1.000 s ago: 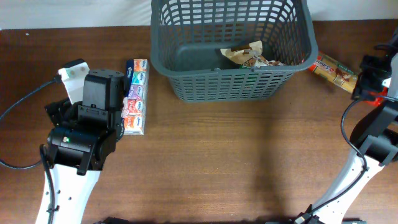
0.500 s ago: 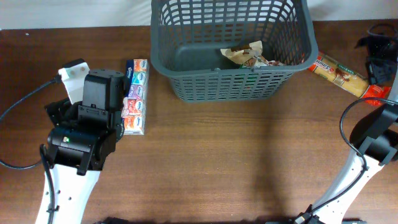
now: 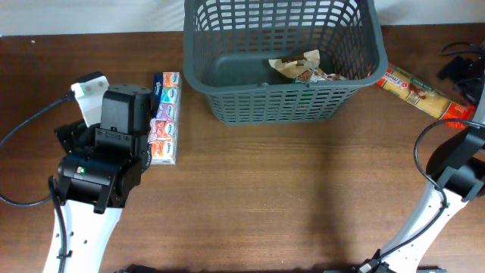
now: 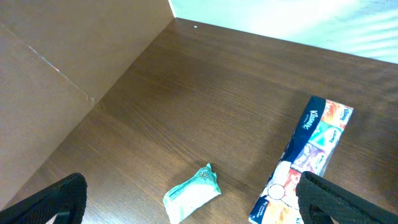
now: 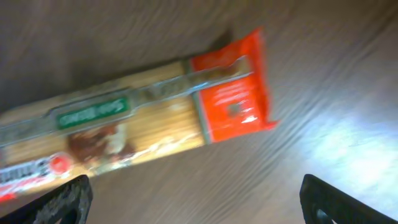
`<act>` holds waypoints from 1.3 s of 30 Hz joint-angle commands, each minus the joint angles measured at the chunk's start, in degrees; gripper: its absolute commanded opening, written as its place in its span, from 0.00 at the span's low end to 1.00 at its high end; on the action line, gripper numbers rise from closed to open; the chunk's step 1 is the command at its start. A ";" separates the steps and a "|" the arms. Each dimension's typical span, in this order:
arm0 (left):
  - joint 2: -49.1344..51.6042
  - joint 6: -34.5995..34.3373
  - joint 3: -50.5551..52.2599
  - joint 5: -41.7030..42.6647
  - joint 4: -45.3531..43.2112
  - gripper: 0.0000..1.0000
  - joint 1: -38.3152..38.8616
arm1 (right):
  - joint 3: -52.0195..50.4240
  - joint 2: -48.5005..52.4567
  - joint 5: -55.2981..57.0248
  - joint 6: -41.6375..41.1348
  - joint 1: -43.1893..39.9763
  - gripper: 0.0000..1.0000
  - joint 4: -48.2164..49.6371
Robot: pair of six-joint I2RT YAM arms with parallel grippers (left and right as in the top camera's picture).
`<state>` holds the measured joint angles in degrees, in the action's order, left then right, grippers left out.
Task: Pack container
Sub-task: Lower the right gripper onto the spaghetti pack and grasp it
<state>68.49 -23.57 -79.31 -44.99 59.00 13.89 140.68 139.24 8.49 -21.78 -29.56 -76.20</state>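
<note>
Pasta (image 5: 124,121) lying beside basket (image 3: 273,102), judged next pick: right gripper (image 5: 199,205) held above it, fingers (image 5: 62,199) spread. Left gripper (image 4: 193,208) idle by tissues (image 4: 314,152), likewise spread.

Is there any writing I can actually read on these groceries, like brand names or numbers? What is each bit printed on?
"Kleenex": on the blue end of the tissue multipack, left wrist view.
Spaghetti packet: print on its green label and red end, too blurred to read.
Crumpled wrapper in the basket: print too small to read.
Small pale packet: no writing that can be made out.
</note>
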 commanded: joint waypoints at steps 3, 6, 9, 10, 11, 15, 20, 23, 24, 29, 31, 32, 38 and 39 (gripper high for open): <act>0.20 -0.57 -0.76 -0.24 0.09 1.00 -0.28 | 0.85 0.00 4.42 12.09 0.35 0.99 2.12; 0.20 -0.57 -0.76 -0.26 0.09 1.00 -0.28 | 0.85 0.00 -5.64 28.72 0.46 0.99 3.61; 0.20 -0.57 -0.76 -0.24 0.09 1.00 -0.28 | 0.85 0.00 -7.93 36.72 0.81 0.99 3.78; 0.20 -0.57 -0.76 -0.24 0.09 0.99 -0.28 | 0.85 0.00 -7.93 38.86 1.01 0.99 3.78; 0.20 -0.57 -0.76 -0.26 0.09 1.00 -0.28 | 0.85 0.00 -8.15 41.46 1.11 0.99 3.63; 0.20 -0.57 -0.76 -0.24 0.09 1.00 -0.28 | 0.85 0.00 -11.08 56.57 1.88 0.99 1.36; 0.20 -0.57 -0.76 -0.24 0.09 1.00 -0.28 | -0.35 0.02 -11.10 65.00 1.79 0.99 2.23; 0.20 -0.57 -0.76 -0.24 0.09 1.00 -0.28 | -2.34 0.07 -10.86 67.71 1.40 0.99 7.69; 0.20 -0.57 -0.76 -0.24 0.09 1.00 -0.28 | -2.73 0.07 -10.27 67.63 1.31 0.99 10.21; 0.20 -0.57 -0.76 -0.24 0.09 1.00 -0.28 | -3.04 0.17 -14.12 66.14 0.94 0.99 11.30; 0.20 -0.57 -0.76 -0.24 0.09 0.99 -0.28 | -3.89 0.72 -14.16 69.13 1.01 0.99 12.15; 0.20 -0.57 -0.76 -0.24 0.09 1.00 -0.28 | -4.46 1.01 -13.99 71.21 1.05 0.99 12.02; 0.20 -0.57 -0.76 -0.24 0.09 0.99 -0.28 | -5.90 5.57 -10.05 76.00 1.09 0.99 8.46; 0.20 -0.57 -0.76 -0.24 0.09 1.00 -0.28 | -5.90 6.21 -9.46 75.97 1.09 0.99 8.17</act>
<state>68.49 -23.57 -79.31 -44.99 59.00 13.89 135.92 142.02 -2.76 51.51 -28.40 -67.33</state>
